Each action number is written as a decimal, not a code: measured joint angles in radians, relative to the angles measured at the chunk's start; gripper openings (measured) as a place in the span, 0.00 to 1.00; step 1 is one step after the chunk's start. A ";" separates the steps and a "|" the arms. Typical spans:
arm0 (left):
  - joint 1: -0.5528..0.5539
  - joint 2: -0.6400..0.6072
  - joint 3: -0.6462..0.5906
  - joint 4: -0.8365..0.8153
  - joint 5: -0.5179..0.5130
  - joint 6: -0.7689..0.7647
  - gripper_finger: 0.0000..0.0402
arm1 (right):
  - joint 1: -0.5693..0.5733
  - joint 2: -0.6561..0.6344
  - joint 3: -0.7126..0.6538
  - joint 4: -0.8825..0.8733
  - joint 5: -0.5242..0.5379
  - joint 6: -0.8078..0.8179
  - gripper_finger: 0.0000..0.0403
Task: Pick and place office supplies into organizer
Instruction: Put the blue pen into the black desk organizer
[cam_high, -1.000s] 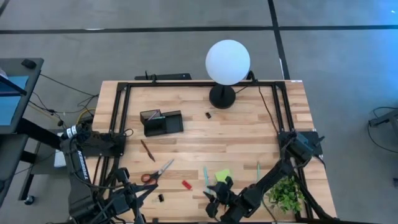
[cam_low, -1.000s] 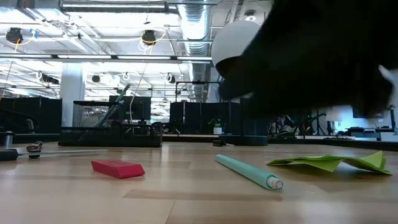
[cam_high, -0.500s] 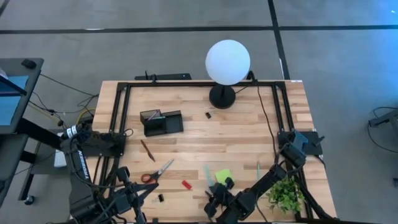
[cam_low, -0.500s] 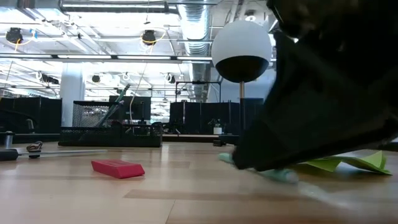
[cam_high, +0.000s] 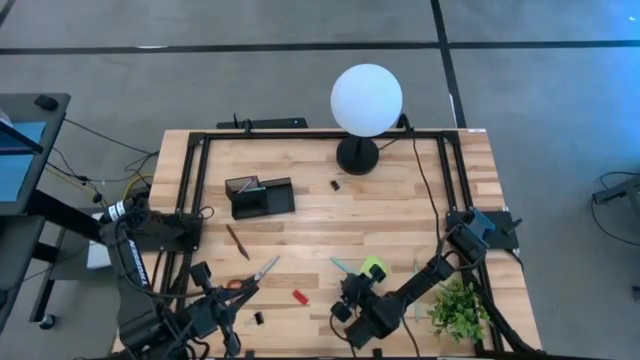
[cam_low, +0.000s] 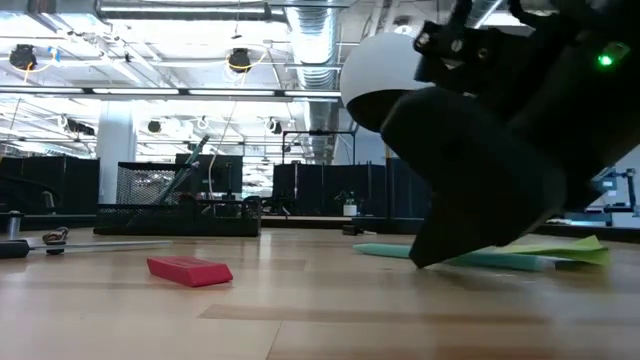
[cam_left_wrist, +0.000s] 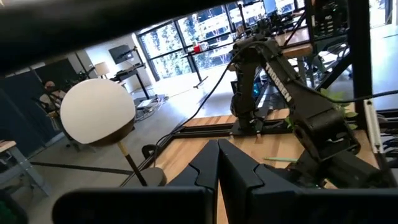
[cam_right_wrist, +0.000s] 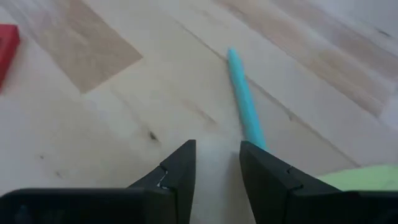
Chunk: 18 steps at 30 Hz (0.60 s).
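Note:
My right gripper (cam_high: 350, 293) is low over the table near its near edge, fingers narrowly open (cam_right_wrist: 214, 167). The teal pen (cam_right_wrist: 244, 99) lies just ahead of it, slanting (cam_high: 342, 266), one end beside a fingertip. The lime-green sticky pad (cam_high: 373, 266) lies flat by that pen. My left gripper (cam_high: 238, 297) is shut (cam_left_wrist: 217, 158), held level high above the table. The black organizer (cam_high: 260, 196) stands farther back on the left. The red piece (cam_high: 299, 296), brown pen (cam_high: 237, 241) and black clip (cam_high: 258, 317) all lie flat on the wood. My right gripper has one fingertip (cam_right_wrist: 261, 163) right beside the teal pen's near end (cam_right_wrist: 256, 138), coming at it low and slanting down from the near side. I cannot tell whether the fingertip touches the pen. The pen lies flat on the table.
The white globe lamp (cam_high: 366, 100) stands at the far edge on its round black base (cam_high: 357, 157), with a small black clip (cam_high: 336, 185) next to it. The green plant (cam_high: 458, 310) sits at the near right corner. Black frame rails (cam_high: 195, 170) run along the table's sides.
My right gripper has moved toward the far edge and come down to the table. The teal pen has turned from lying near-to-far into a slant and slid toward the far edge. The sticky pad has shifted toward the far right. My left gripper has edged toward the scissors.

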 joint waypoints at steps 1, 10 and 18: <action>0.005 0.000 0.000 -0.005 0.005 0.000 0.00 | 0.010 0.000 0.000 -0.010 0.005 0.026 0.29; 0.038 0.000 0.000 -0.029 0.030 -0.006 0.00 | 0.154 -0.016 0.001 -0.057 0.179 0.181 0.29; 0.041 0.000 0.000 -0.029 0.030 -0.040 0.00 | 0.217 -0.020 -0.026 -0.082 0.222 0.230 0.29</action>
